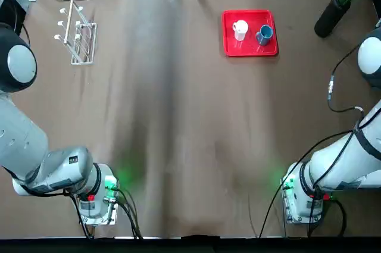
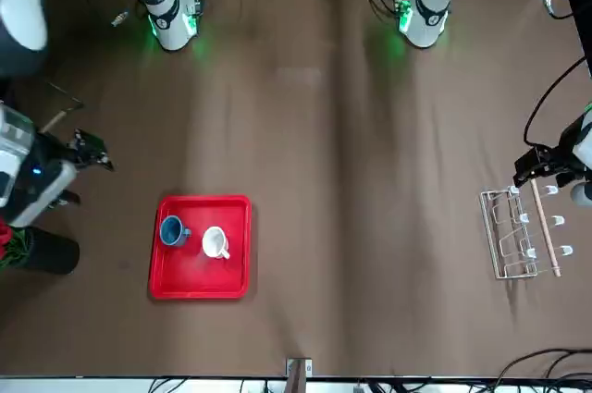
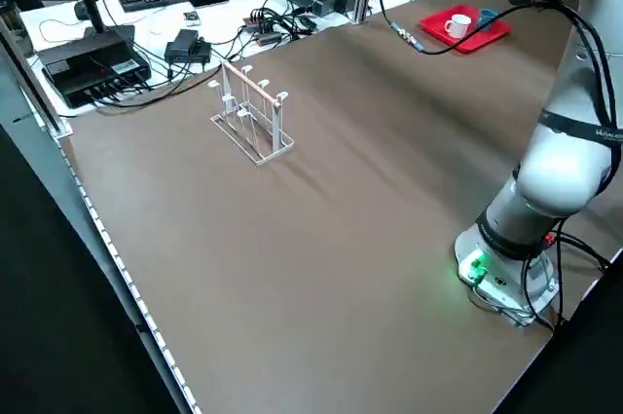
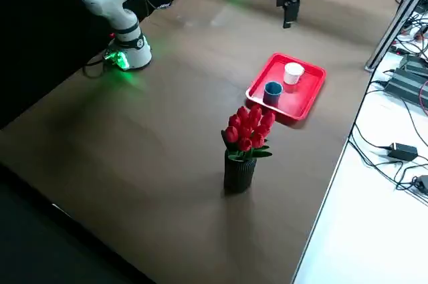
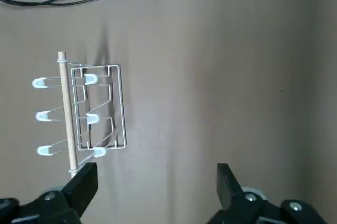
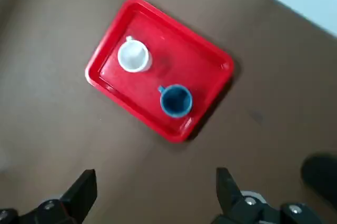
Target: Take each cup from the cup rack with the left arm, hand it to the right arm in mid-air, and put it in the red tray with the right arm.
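Note:
Both cups stand upright in the red tray (image 1: 228,47) on the far right part of the table: the white cup (image 1: 240,28) beside the blue cup (image 1: 264,34). The white wire cup rack (image 1: 80,38) stands at the far left with nothing on its pegs (image 5: 44,115). My left gripper (image 5: 155,182) hovers open high above the table beside the cup rack (image 5: 97,108), holding nothing. My right gripper (image 6: 155,192) is open too, well above the table near the red tray (image 6: 208,58), with the white cup (image 6: 133,57) and blue cup (image 6: 175,100) in its view.
A black vase of red flowers (image 1: 340,2) stands at the far right corner, close to the tray. Cables and electronics (image 3: 107,58) lie beyond the table's far edge. Both arm bases (image 1: 98,196) sit at the near edge.

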{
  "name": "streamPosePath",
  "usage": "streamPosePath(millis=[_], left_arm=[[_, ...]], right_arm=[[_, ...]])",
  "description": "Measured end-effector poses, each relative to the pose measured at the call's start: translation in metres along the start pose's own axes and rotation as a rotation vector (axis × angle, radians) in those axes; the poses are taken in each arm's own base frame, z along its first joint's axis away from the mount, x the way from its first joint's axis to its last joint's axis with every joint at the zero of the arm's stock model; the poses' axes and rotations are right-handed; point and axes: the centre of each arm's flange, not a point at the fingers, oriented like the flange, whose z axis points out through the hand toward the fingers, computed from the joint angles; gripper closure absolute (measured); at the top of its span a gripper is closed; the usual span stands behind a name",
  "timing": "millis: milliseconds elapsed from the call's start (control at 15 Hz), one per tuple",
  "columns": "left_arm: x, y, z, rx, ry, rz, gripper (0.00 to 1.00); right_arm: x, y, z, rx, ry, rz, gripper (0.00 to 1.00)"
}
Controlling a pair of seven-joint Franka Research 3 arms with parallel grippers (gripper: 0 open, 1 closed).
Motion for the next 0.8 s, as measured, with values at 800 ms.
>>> streamPosePath(millis=[800], left_arm=[[0.0, 0.003, -0.003, -0.001, 0.005, 0.004, 0.0]], right_arm=[[-0.108, -0.047, -0.128, -0.072, -0.021, 0.502, 0.0]])
